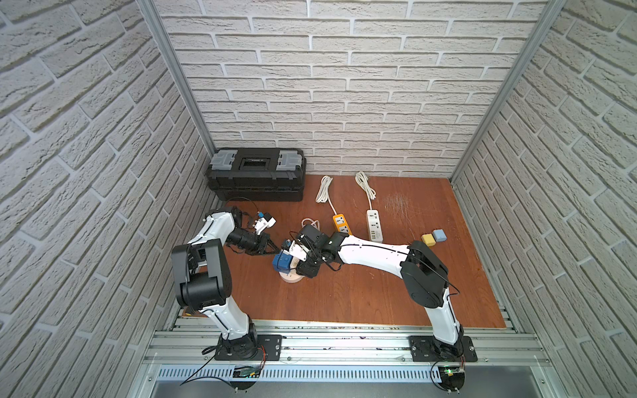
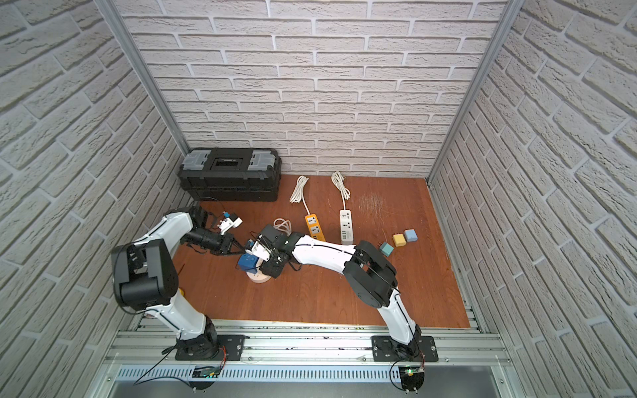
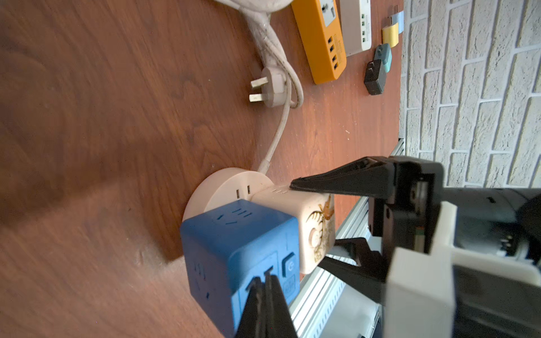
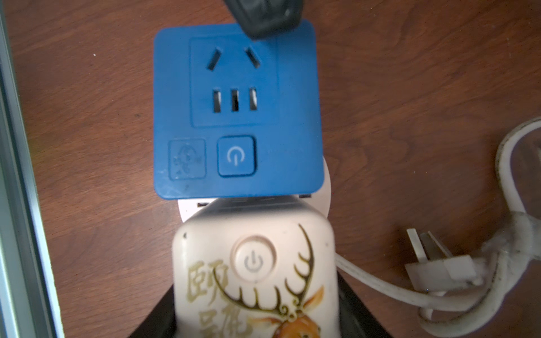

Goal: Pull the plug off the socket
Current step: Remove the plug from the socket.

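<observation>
My right fingers [image 4: 159, 319] pinch the cream plug [image 4: 254, 263], lower centre; I'd pull straight off the round socket [image 3: 225, 187]. Left fingers [image 4: 263, 17], pressed together, are just over the blue cube [image 4: 237, 108].

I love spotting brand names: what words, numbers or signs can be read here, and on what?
Power sign: button of the blue plastic cube adapter.
Power sign: round button of the cream plastic cube plug with deer drawing.
Gold Chinese characters on that plug: cut off, unreadable.
Embossed mark on the blue adapter: blurred.
Label on the black plastic toolbox: too small.
</observation>
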Controlling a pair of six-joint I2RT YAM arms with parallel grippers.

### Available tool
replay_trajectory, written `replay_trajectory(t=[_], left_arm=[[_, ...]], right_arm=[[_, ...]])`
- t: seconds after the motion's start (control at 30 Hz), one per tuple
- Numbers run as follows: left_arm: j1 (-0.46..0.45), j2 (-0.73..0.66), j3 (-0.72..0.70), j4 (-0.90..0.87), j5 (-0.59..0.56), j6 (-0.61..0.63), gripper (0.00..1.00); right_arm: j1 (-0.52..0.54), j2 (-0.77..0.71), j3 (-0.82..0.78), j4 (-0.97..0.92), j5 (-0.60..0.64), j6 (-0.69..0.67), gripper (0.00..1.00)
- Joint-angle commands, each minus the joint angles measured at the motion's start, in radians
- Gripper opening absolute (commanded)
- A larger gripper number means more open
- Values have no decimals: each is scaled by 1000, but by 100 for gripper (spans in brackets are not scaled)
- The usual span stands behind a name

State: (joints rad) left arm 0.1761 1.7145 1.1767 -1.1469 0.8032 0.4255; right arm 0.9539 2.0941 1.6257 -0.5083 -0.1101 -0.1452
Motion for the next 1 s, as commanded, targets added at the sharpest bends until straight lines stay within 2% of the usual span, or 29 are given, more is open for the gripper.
replay_trajectory(t=[0.0, 0.13, 0.27, 0.4, 0.57, 0.67, 0.9, 0.97], left_arm=[[-13, 12, -2, -29, -1, 33, 0], [-24, 19, -27, 37, -64, -22, 0], [-28, 24, -38, 86, -113, -72, 0], [-33, 30, -43, 98, -152, -86, 0], [-47, 37, -58, 116, -203, -99, 0], [-53, 40, -67, 125, -222, -105, 0], [-53, 38, -81, 125, -232, -95, 0], [-53, 39, -86, 125, -235, -92, 0]], right_arm=[[8, -33, -19, 22, 8, 20, 2], [11, -35, -27, 33, 14, 30, 2], [29, -46, -41, 45, 70, 23, 2], [51, -48, -44, 48, 127, 10, 2], [60, -35, -23, 38, 138, -1, 2], [56, -20, 6, 25, 101, 11, 2], [-13, 2, 58, 16, -113, 79, 2], [-23, 3, 66, 13, -138, 87, 2]])
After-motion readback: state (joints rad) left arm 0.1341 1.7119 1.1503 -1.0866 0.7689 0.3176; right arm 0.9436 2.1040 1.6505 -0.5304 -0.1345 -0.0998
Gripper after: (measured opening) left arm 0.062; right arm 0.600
